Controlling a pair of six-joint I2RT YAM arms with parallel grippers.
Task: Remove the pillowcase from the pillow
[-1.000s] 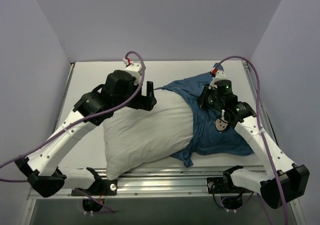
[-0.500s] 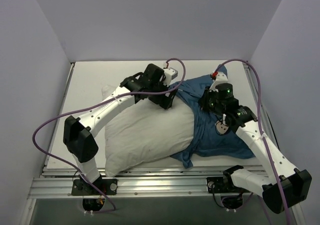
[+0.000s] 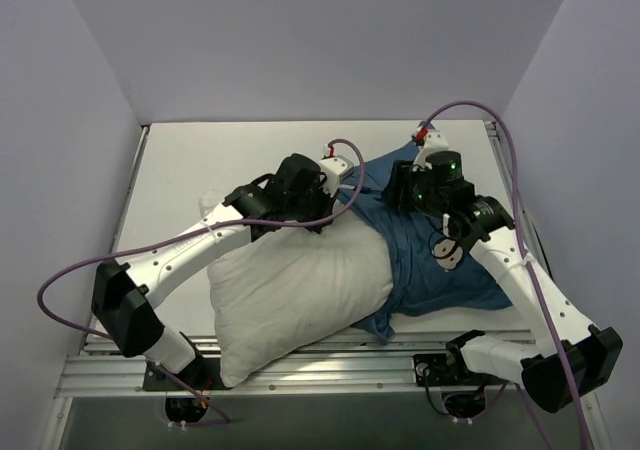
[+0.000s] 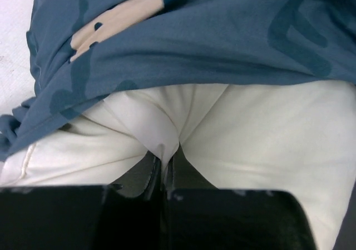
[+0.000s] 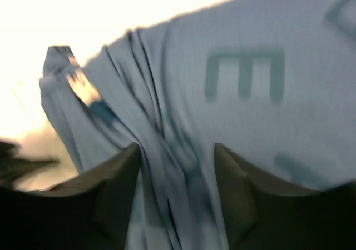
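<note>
Left jaws pinch pillow; right jaws straddle pillowcase.

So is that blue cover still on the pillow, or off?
Partly on. The pillowcase still covers the pillow's right end; the rest lies bare and white.

The pillowcase just beyond the left end effector is dark blue, printed with darker blue letter shapes and a cream patch. The pillow pinched at that end effector is plain off-white. Beyond the right end effector's right-hand finger, the blue fabric shows a darker letter E.
</note>
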